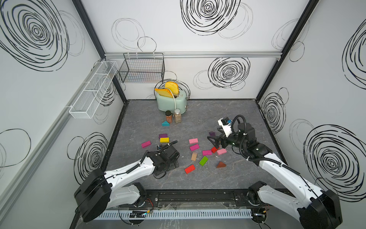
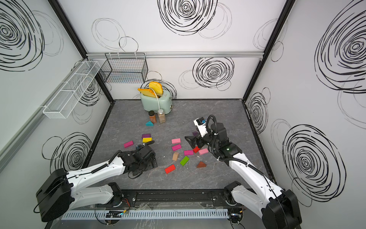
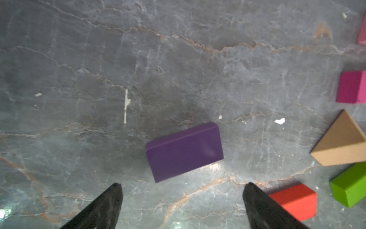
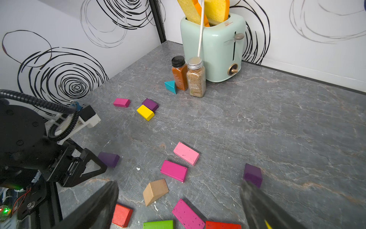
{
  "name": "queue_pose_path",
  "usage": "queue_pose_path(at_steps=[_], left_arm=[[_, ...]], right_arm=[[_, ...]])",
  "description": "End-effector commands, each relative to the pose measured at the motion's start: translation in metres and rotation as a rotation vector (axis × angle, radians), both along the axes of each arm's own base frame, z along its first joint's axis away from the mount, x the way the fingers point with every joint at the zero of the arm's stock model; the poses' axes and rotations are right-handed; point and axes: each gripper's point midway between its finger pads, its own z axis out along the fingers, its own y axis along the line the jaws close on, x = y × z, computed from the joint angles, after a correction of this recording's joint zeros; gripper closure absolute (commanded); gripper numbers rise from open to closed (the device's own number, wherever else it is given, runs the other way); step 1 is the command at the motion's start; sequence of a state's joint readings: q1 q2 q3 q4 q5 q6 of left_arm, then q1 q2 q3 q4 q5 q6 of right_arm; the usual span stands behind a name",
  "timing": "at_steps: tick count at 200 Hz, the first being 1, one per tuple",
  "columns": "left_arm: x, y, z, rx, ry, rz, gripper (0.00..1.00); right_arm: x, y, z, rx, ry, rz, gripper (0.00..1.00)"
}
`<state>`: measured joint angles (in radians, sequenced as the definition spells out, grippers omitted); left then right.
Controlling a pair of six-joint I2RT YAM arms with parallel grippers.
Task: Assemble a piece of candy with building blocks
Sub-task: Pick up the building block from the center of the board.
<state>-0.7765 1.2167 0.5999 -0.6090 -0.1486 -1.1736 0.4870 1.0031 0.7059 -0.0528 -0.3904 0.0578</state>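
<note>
Hovering low over a purple brick [image 3: 184, 151], the left gripper [image 3: 182, 184] has its jaws spread wide and empty. The brick lies flat on the grey table [image 3: 79, 79] just ahead of the fingertips, untouched. The right gripper [image 4: 179, 183] hangs just as wide and empty above the loose cluster of building blocks [image 1: 203, 160], the tan triangle [image 4: 155, 191] among them. Nothing is joined yet, and the teal triangle [image 1: 165, 123] sits off by the spice jars [image 1: 172, 116]. To my eye the first pick is not yet in hand. The left arm next needs to come down, square up to the brick's slight skew, straddle it and close.
</note>
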Motion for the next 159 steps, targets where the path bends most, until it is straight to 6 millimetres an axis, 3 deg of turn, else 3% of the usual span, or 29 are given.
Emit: queue_pose_path(at_steps=[1,103,159], left_arm=[[0.011,-0.001,-0.006,-0.006,-0.022,0.066,0.02],[0.027,0.004,-0.024,0.038,-0.009,0.078,0.24],[0.022,-0.001,-0.029,0.059,0.009,0.041,0.3]], right_arm=[[-0.006,0.001,0.003,-0.001,-0.013,0.026,0.01],[-0.005,0.003,-0.002,-0.012,-0.013,0.03,0.01],[-0.004,0.004,0.0,-0.008,-0.022,0.031,0.01]])
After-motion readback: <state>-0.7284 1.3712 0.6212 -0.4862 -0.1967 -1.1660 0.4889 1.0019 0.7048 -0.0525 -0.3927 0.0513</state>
